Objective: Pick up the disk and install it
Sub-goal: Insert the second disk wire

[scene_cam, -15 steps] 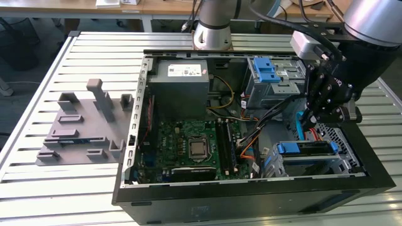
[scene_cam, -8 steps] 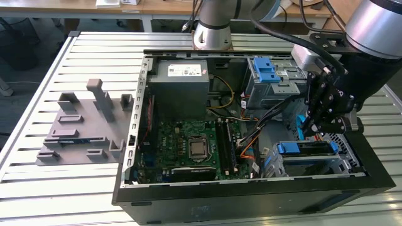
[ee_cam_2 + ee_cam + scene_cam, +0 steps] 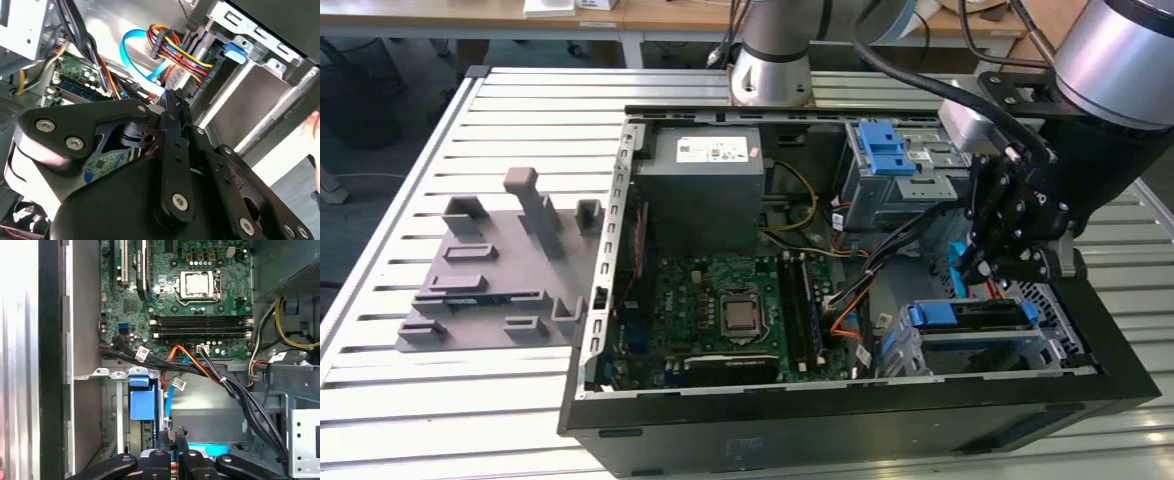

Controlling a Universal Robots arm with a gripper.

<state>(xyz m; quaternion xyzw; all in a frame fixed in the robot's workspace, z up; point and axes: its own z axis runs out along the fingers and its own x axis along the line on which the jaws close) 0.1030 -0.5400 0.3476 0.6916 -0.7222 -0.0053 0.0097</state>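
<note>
Blue rails mark the disk (image 3: pixel 974 318), sitting in its bay at the lower right of the exterior view, inside the open computer case (image 3: pixel 854 420). Right above it hangs the gripper (image 3: pixel 983 272), with its fingertips (image 3: pixel 171 436) nearly together and most likely something thin between them in the first wrist view. So this looks like the tail of the install step, the drive seated or close to it. Orange and black cables (image 3: pixel 210 371) run just beside the bay, so any move here calls for care around them.
</note>
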